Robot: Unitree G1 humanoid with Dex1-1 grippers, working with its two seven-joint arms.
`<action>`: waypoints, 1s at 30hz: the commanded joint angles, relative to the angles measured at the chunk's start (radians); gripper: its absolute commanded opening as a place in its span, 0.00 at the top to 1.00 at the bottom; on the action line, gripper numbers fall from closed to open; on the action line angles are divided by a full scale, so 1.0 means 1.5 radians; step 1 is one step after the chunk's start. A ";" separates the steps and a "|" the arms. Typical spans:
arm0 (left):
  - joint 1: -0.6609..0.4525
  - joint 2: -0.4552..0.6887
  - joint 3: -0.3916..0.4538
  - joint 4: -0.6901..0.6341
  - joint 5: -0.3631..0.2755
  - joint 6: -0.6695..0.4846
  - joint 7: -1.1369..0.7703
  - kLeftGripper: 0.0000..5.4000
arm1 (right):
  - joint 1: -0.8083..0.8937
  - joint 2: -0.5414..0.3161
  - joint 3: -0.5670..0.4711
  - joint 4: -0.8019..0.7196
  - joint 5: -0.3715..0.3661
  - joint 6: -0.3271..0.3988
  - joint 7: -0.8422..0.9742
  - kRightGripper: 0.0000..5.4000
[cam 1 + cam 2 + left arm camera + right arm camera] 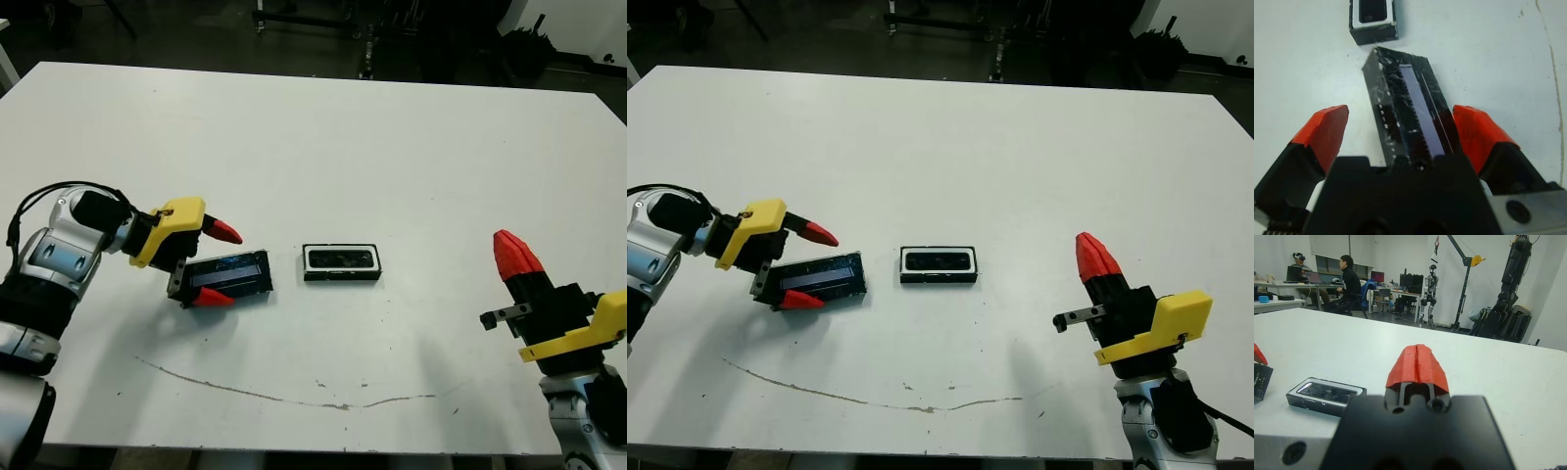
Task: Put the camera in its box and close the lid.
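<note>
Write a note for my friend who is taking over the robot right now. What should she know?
Left hand: open, fingers on either side of the lid, which lies tilted on the table.
Right hand: shut, empty, off to the right.
Box: at the table's middle, open, with something dark inside that looks like the camera.
Done: camera seemingly in.
Left: grip the lid, carry it to the box, close it.

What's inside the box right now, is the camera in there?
The box holds a dark, glossy shape filling its white lining, most likely the camera. Nothing covers it: the lid lies apart, between the left gripper's open fingers.
</note>
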 commanded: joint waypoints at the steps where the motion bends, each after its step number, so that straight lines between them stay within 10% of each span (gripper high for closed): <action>1: 0.007 0.006 -0.001 0.011 0.015 0.006 0.017 0.00 | 0.001 -0.005 -0.003 0.002 -0.004 0.000 0.000 1.00; 30: 0.012 -0.028 0.058 0.032 -0.040 0.026 0.069 0.00 | -0.004 -0.006 0.006 0.002 0.004 0.011 0.013 1.00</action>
